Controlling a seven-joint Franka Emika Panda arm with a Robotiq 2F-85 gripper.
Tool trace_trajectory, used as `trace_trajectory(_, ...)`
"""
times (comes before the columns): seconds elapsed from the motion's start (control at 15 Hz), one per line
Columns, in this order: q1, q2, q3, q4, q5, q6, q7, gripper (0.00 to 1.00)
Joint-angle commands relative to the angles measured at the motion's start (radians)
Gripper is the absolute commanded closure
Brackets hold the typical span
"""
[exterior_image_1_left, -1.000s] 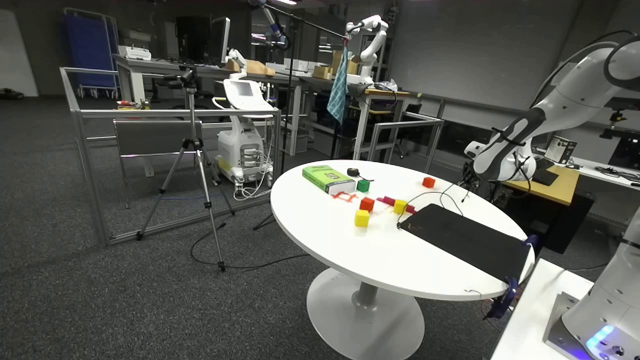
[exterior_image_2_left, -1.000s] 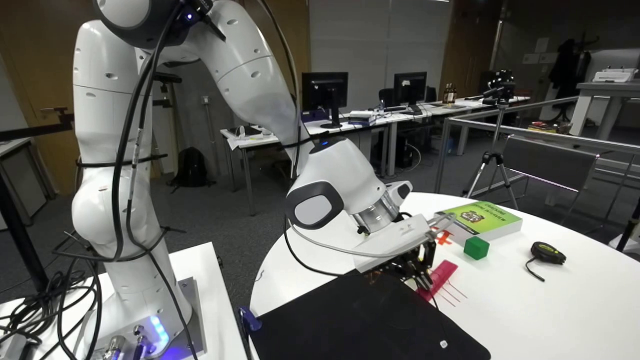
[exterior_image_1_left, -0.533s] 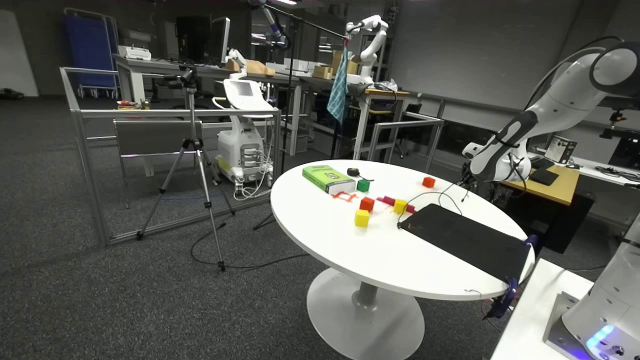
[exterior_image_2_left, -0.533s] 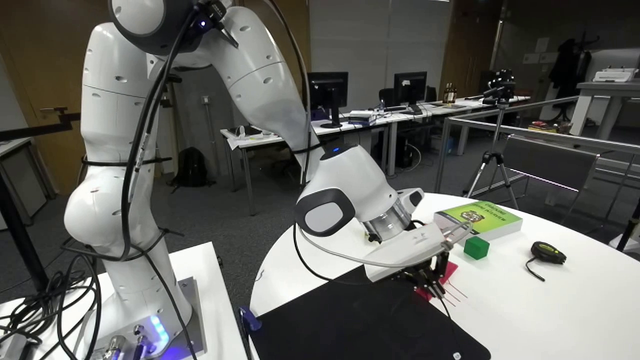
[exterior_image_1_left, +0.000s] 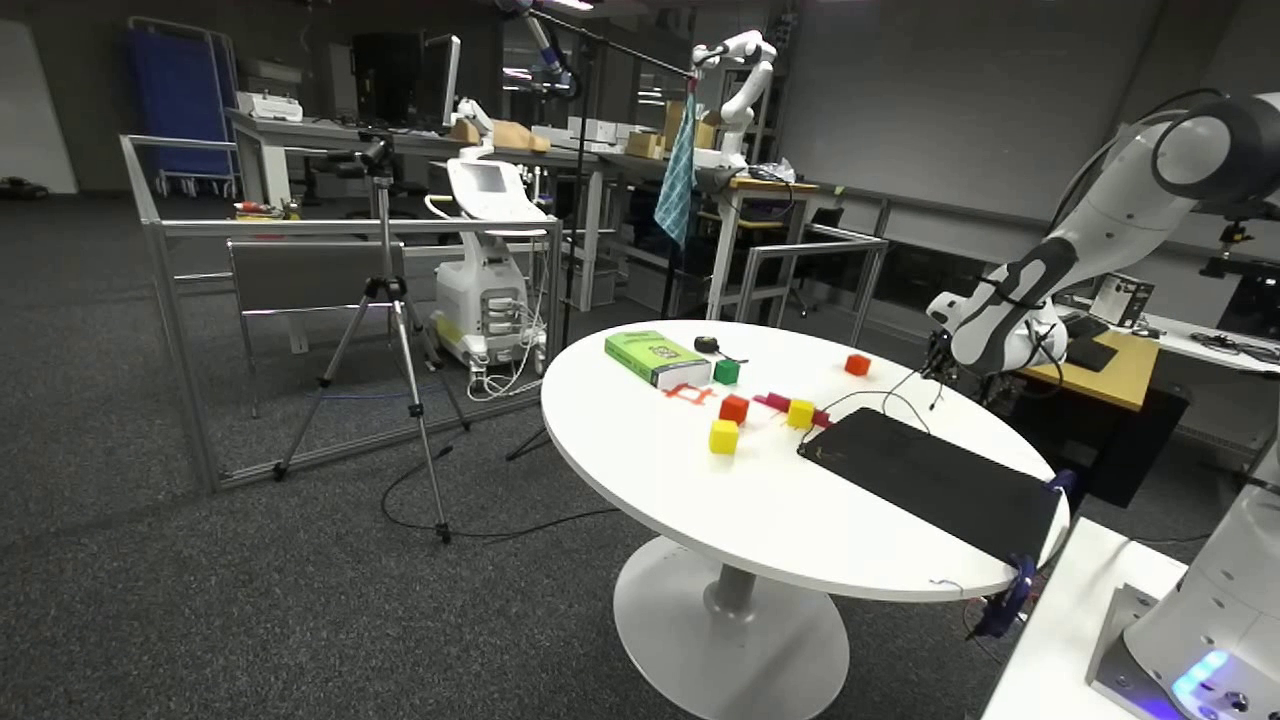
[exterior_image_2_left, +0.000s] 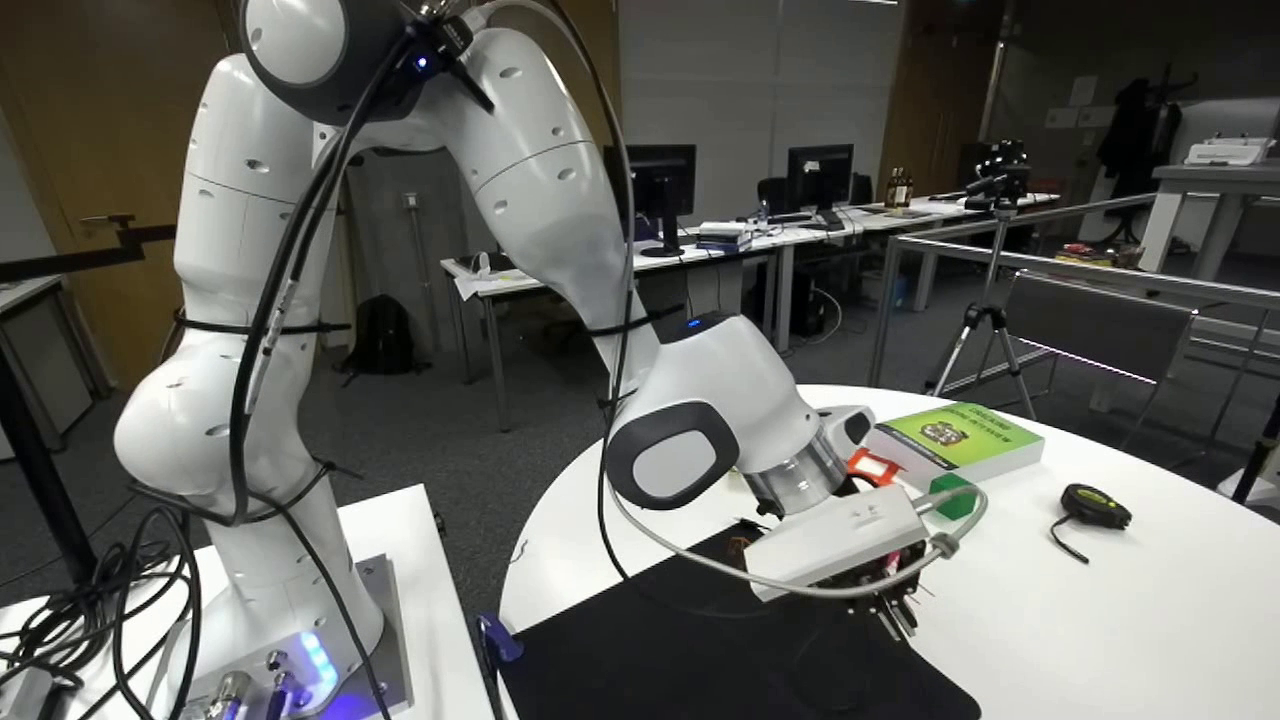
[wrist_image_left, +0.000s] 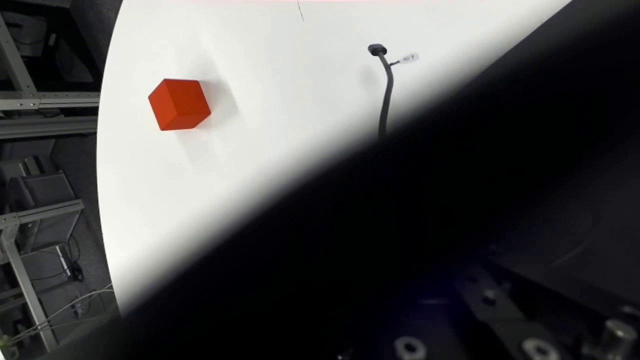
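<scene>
- Fingers (exterior_image_2_left: 890, 621): open or closed, I can't tell.
- If swung, the cable (wrist_image_left: 385, 97) might snag.
- A bump could knock the red block (wrist_image_left: 180, 105) off the tabletop (wrist_image_left: 145, 210).

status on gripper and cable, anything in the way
Gripper above white table, jaw opening unclear. Black cable runs up to it, grip uncertain. Possible obstacle: red cube on the table, apart from the cable.

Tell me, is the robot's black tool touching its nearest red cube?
Apart: an exterior view shows round white tabletop between the black tool and nearest red cube.
</scene>
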Motion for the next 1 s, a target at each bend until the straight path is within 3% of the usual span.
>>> trace_trajectory(0.0,-0.019,0.028,0.007,0.027,-0.067,0.024,0.079,0.56)
trace_trajectory(0.47,-0.014,0.025,0.024,0.019,-0.136,0.027,0.14,0.03)
trace_trajectory(0.67,-0.015,-0.006,0.065,-0.008,-0.119,-0.005,0.228,0.0)
trace_trajectory(0.93,-0.003,-0.054,0.101,-0.035,-0.097,-0.142,0.428,0.0)
